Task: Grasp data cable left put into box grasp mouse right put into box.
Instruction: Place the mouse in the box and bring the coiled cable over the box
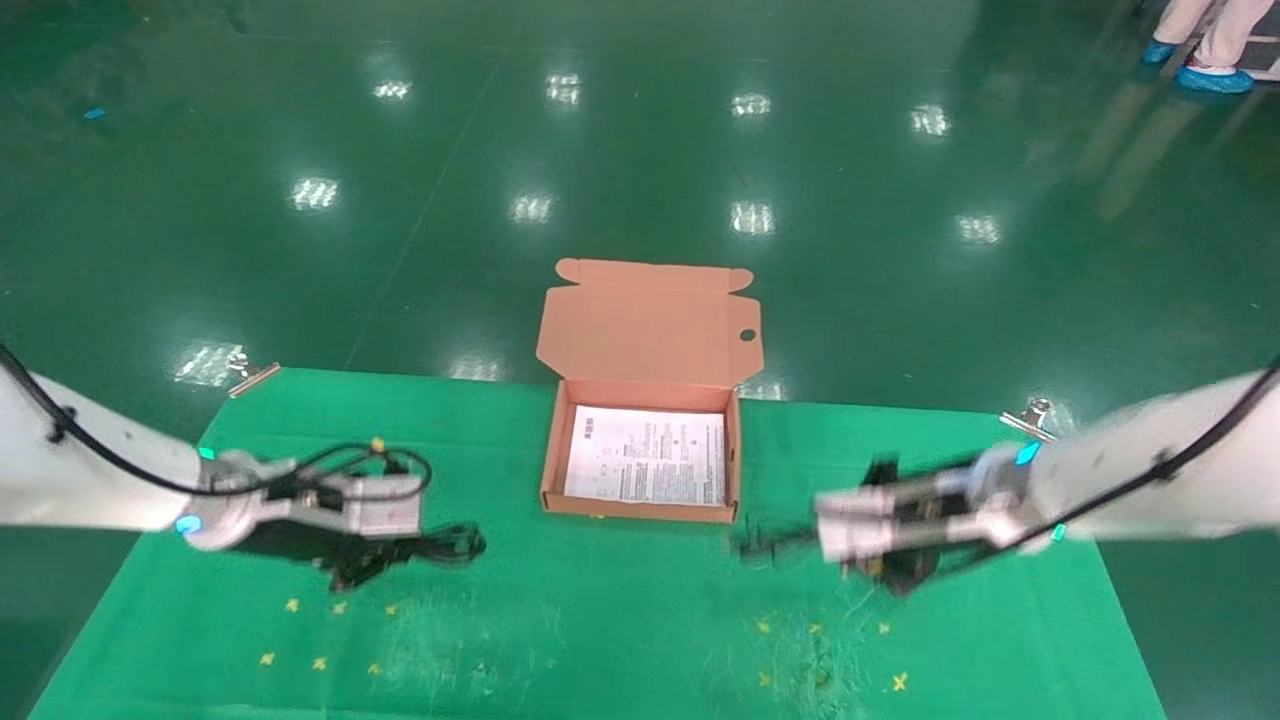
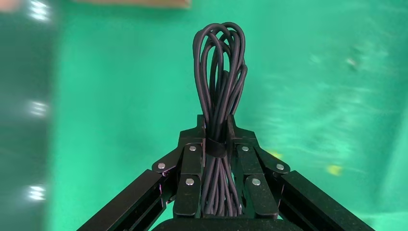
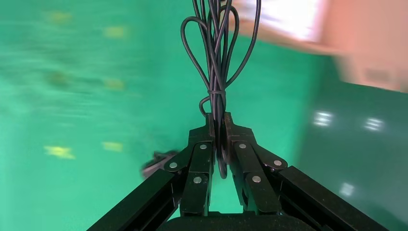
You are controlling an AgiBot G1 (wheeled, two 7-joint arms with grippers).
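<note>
Above the green cloth [image 1: 620,640], flanking the open box [image 1: 643,455], I am clamping my left gripper [image 2: 217,126] on the soft, light data cable [image 2: 220,72] at its tied waist and my right gripper [image 3: 217,126] on the mouse's bundled cord [image 3: 216,53], 2 floppy loads.

A glossy dark green floor [image 1: 640,150] fills the upper part of the head view, dotted with bright white reflections of ceiling lights. In the foreground, a table covered in bright green cloth [image 1: 600,640] is held at its far corners by metal binder clips [image 1: 1030,415] and carries small yellow markings. At the far right corner, someone's feet in blue shoe covers [image 1: 1210,78] stand on the floor.
</note>
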